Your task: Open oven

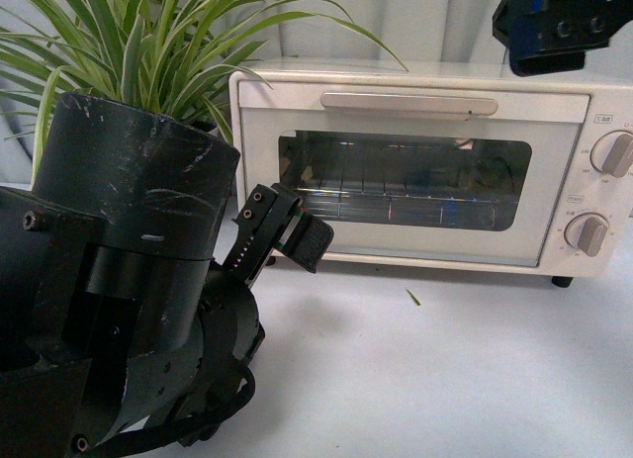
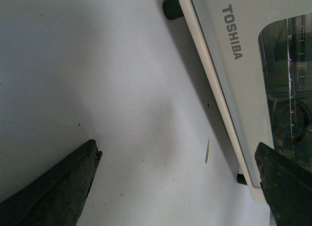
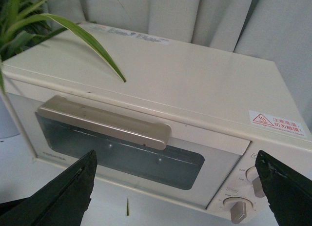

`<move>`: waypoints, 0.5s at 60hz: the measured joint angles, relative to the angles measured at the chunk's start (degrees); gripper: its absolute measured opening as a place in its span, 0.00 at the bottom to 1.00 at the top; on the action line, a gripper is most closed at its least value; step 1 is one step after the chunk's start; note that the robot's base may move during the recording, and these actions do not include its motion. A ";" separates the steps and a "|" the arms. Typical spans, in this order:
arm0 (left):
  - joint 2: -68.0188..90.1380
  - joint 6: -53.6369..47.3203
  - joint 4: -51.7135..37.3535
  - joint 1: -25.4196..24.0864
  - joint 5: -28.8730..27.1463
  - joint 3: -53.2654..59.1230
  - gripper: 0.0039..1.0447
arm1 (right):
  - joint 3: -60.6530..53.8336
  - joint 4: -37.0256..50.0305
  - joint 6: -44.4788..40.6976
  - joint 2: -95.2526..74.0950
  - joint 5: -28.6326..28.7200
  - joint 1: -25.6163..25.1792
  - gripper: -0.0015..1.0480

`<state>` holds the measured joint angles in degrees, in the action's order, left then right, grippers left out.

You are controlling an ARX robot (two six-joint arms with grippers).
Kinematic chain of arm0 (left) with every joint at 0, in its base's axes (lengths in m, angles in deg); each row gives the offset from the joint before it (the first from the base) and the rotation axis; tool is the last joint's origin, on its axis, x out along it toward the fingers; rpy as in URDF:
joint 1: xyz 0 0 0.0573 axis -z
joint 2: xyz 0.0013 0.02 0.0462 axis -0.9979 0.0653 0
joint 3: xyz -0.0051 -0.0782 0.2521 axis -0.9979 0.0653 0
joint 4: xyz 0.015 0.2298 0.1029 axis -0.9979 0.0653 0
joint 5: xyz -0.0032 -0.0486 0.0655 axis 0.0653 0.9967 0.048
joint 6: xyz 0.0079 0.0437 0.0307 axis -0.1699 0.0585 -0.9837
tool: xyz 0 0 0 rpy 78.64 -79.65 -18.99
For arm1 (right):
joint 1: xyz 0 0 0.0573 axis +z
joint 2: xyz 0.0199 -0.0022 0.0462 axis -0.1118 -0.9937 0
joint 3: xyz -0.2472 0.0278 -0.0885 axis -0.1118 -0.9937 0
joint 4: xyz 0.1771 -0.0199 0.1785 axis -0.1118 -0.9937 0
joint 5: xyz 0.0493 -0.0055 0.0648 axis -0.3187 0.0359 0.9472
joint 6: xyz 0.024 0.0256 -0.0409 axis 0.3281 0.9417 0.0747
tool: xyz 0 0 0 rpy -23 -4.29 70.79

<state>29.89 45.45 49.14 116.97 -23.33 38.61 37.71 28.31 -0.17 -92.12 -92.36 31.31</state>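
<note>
The cream-white oven (image 1: 425,171) stands at the back of the table with its glass door shut. Its long bar handle (image 1: 408,103) runs along the door's top and two round knobs (image 1: 618,153) sit on its right side. My left gripper (image 1: 287,230) is open and empty, low in front of the door's lower left corner. In the left wrist view the TOSHIBA door edge (image 2: 234,65) lies beside the open gripper (image 2: 178,153). My right gripper (image 1: 554,23) is open and empty, above the oven's top right. In its wrist view the gripper (image 3: 175,160) hovers above the handle (image 3: 105,121), apart from it.
A potted plant with long green leaves (image 1: 129,43) stands left of the oven, one leaf reaching over its top (image 3: 92,40). My left arm's dark body (image 1: 119,280) fills the near left. A small green leaf scrap (image 1: 412,297) lies on the white table in front of the oven.
</note>
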 joint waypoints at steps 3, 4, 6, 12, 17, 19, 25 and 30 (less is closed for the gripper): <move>-0.04 0.02 -0.13 -0.02 0.00 0.04 0.94 | 2.16 -0.50 -0.33 -2.67 -1.62 0.07 0.91; -0.07 0.02 -0.13 -0.04 0.02 0.07 0.94 | 2.71 -0.66 -0.39 -3.39 -2.01 0.11 0.91; -0.11 0.02 -0.13 -0.02 0.02 0.07 0.94 | 3.69 -0.87 -0.46 -4.74 -2.51 0.20 0.91; -0.11 0.02 -0.13 -0.07 0.07 0.07 0.94 | 5.86 -0.98 -0.87 -7.69 -4.17 0.50 0.91; -0.22 0.15 -0.15 -0.26 0.28 0.22 0.94 | 7.08 -1.03 -1.05 -9.38 -5.33 0.61 0.91; -0.33 0.31 -0.17 -0.35 0.33 0.31 0.94 | 7.63 -1.03 -1.07 -10.10 -5.86 0.61 0.91; -0.52 0.46 -0.20 -0.55 0.48 0.46 0.94 | 8.94 -1.01 -1.29 -11.78 -6.80 0.59 0.91; -0.63 0.48 -0.20 -0.68 0.50 0.59 0.94 | 9.51 -0.83 -1.42 -12.79 -7.63 0.42 0.91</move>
<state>29.25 45.93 48.95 116.30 -22.82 39.20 47.22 27.48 -1.59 -104.91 -99.99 31.72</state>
